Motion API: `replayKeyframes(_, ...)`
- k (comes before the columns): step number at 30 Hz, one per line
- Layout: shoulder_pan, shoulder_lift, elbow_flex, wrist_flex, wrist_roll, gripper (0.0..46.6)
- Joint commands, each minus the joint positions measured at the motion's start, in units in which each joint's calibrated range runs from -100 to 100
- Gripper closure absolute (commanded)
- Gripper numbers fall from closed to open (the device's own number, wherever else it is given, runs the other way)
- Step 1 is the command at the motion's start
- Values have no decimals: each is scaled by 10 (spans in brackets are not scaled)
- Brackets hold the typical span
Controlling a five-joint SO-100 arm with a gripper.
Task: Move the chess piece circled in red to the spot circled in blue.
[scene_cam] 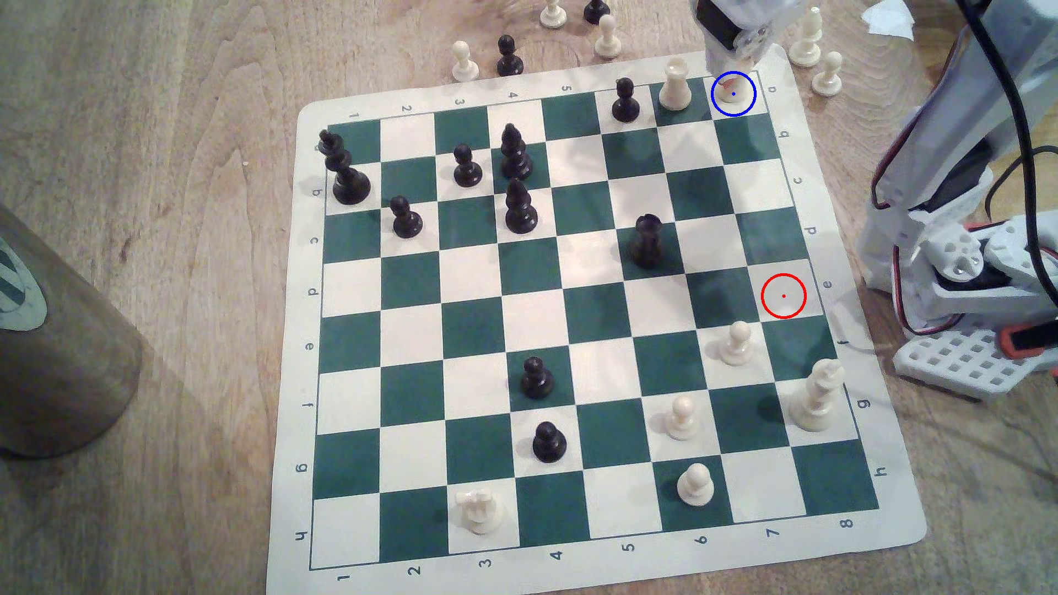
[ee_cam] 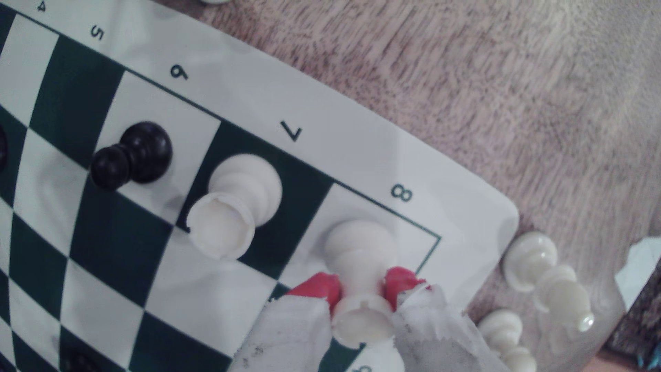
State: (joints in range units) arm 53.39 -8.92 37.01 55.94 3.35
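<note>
The cream rook (ee_cam: 359,246) stands upright on the white corner square by the numeral 8, inside the blue ring (scene_cam: 733,93) in the exterior view. My gripper (ee_cam: 361,286) comes down over it from the board's far edge. Its red-tipped fingers (ee_cam: 322,288) press on both sides of the rook's narrow waist, just under the notched top. In the exterior view the gripper (scene_cam: 731,77) hides most of the rook (scene_cam: 730,94). The red ring (scene_cam: 783,296) marks a bare white square on the exterior view's right edge of the board.
A second cream rook (scene_cam: 674,86) stands on the neighbouring green square, with a black pawn (scene_cam: 625,102) beside it. Loose cream pieces (scene_cam: 807,40) sit off the board past the corner. The arm's base (scene_cam: 973,286) stands at the exterior view's right, and a brown cylinder (scene_cam: 46,343) at its left.
</note>
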Motion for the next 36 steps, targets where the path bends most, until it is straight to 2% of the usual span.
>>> replayKeyframes(1,1,-3,-36,-3,1,463)
replayKeyframes(4,1,-1,-33,-4,1,463)
replayKeyframes(7,1,1,-26,-14,0,423)
replayKeyframes(9,1,1,-24,-18,0,376)
replayKeyframes(10,2,2,-22,-19,1,330)
replayKeyframes(11,2,2,-21,-20,1,321)
replayKeyframes(25,12,-16,-18,-16,7,311)
replayKeyframes(36,6,-120,-17,67,7,300)
